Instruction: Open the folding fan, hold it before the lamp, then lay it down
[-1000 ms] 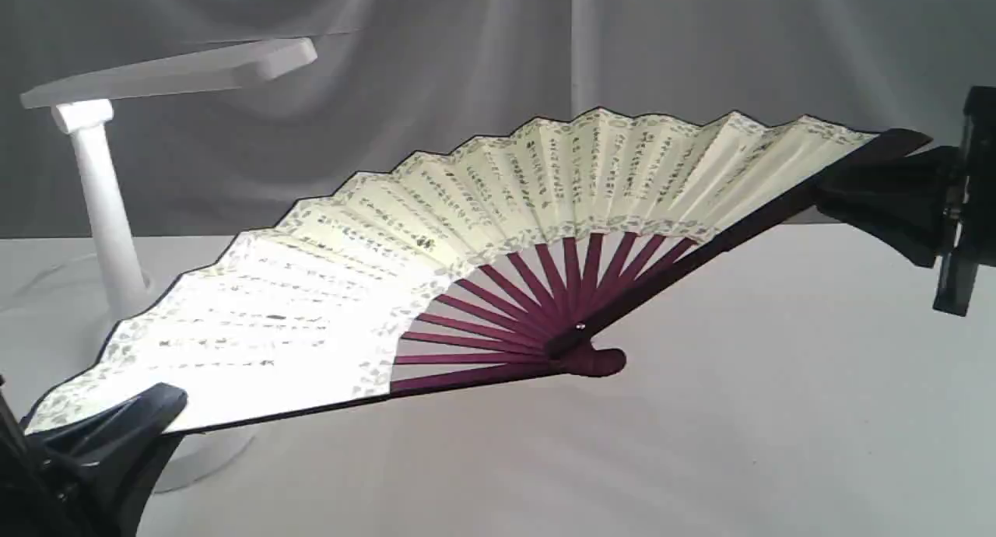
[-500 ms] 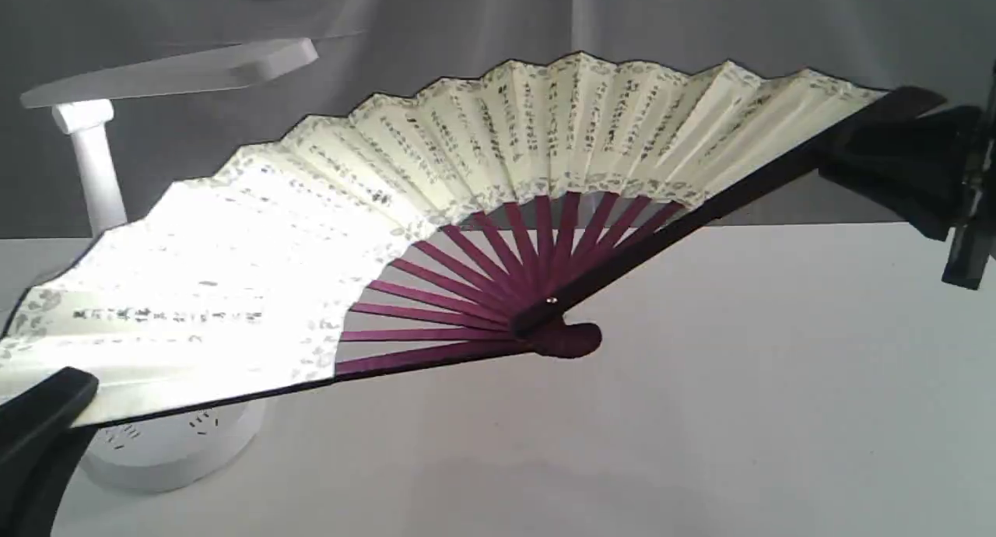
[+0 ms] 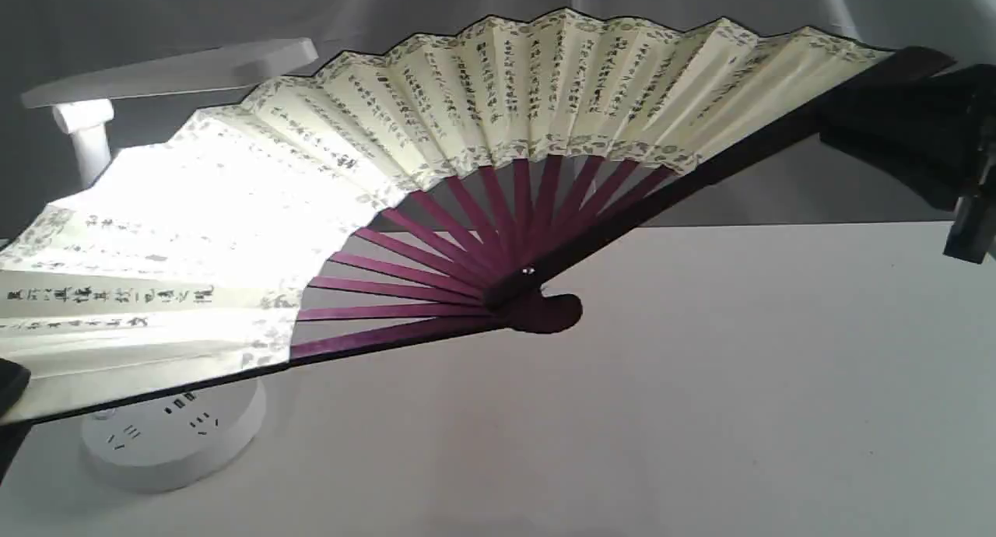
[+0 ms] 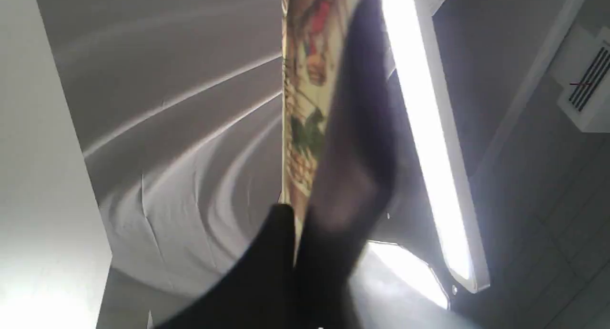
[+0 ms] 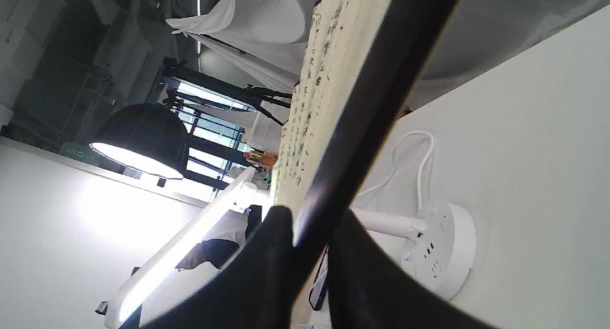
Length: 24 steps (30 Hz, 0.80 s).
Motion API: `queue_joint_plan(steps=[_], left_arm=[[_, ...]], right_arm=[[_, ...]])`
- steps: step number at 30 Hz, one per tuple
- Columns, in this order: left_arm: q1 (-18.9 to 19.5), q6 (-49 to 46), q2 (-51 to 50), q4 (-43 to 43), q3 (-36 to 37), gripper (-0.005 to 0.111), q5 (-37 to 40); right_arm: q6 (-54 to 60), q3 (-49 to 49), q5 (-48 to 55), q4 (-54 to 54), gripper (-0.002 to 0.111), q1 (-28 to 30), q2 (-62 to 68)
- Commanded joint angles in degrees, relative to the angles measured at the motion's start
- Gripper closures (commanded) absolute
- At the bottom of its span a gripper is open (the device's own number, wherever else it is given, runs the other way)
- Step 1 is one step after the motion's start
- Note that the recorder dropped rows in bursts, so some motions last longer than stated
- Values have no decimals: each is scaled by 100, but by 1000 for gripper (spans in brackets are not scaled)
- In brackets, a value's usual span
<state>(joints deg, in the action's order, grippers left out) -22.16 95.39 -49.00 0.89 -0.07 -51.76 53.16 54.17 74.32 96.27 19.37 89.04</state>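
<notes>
The folding fan (image 3: pixel 498 93) is spread wide and held in the air, its calligraphy side facing the exterior camera and its purple ribs (image 3: pixel 436 264) meeting at the pivot above the table. My right gripper (image 3: pixel 832 124) is shut on the dark right-hand guard (image 5: pixel 381 81). My left gripper (image 3: pixel 9 397) shows only at the left frame edge; in the left wrist view it (image 4: pixel 298 214) is shut on the fan's other end (image 4: pixel 305 105). The white lamp (image 3: pixel 171 70) stands behind the fan's left half, its head lit (image 4: pixel 429 128); the paper there glows. The fan hides most of the stem.
The lamp's round base (image 3: pixel 175 436) with sockets sits on the white table (image 3: pixel 700 405) under the fan's left end, and its white cord (image 5: pixel 419 162) trails behind. A grey cloth backdrop (image 3: pixel 778 202) closes the far side. A black studio light (image 5: pixel 138 133) hangs overhead.
The fan has risen and tipped more upright, its left end swinging up and left before the lamp. The lamp's base has come into view. The left gripper has slid nearly out of frame.
</notes>
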Motion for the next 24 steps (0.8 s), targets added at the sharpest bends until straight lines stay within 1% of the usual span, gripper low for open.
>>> queue_joint_plan(steps=[1, 5, 24], left_arm=[[20, 181, 307, 620, 7, 107, -83], [20, 158, 434, 620, 7, 107, 2], [20, 180, 435, 620, 7, 107, 2]], right_arm=[[229, -39, -436, 85, 108, 56, -32], [229, -39, -436, 121, 108, 56, -32], [205, -39, -436, 122, 108, 56, -32]])
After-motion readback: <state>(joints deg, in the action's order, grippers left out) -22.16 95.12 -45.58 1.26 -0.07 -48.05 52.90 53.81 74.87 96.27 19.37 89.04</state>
